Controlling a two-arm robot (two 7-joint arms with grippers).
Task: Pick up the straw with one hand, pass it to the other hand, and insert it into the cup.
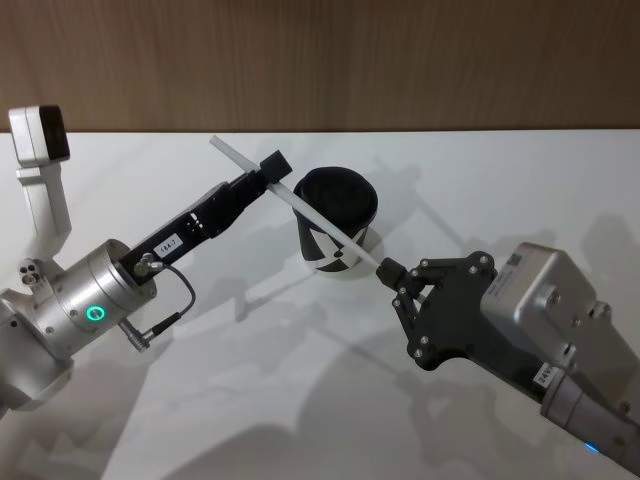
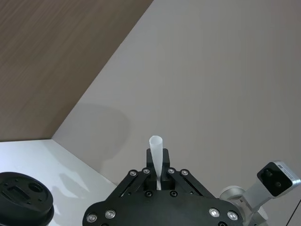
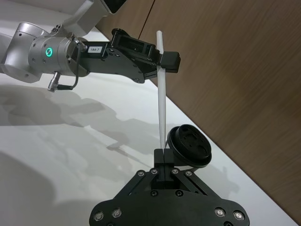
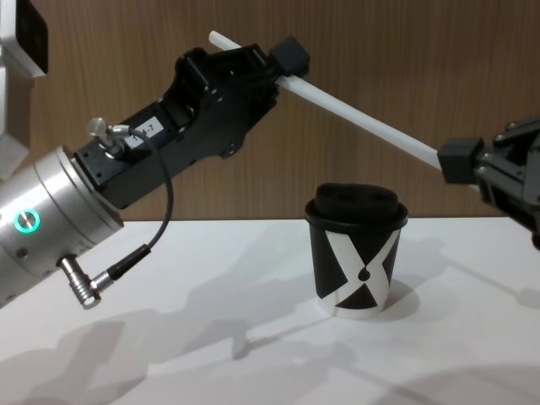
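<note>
White tabletop (image 1: 500, 180) in front of a brown wood-panelled wall (image 1: 300, 60). Near the middle of the table, upright and lidded: black cup (image 1: 345, 195) with a white X and a black drop on its side. Above it, in the air: the straw (image 1: 300, 203), slanted, high end toward the robot's left, low end toward its right, crossing over the lid when seen from the head. Left gripper (image 1: 270, 168), on a silver wrist with a lit green ring: reaches in from the left, fingers closed on the straw just short of its high end, with a short stub poking past them. Right gripper (image 1: 388, 272), black, on a silver body: reaches in from the right, just beside the cup, fingertips pinched shut on the very low end of the straw. From the chest: straw (image 4: 363, 118) spanning between left gripper (image 4: 283, 63) and right gripper (image 4: 460, 160), with a clear gap down to the cup (image 4: 354, 261). Black cable looping under the left wrist.
</note>
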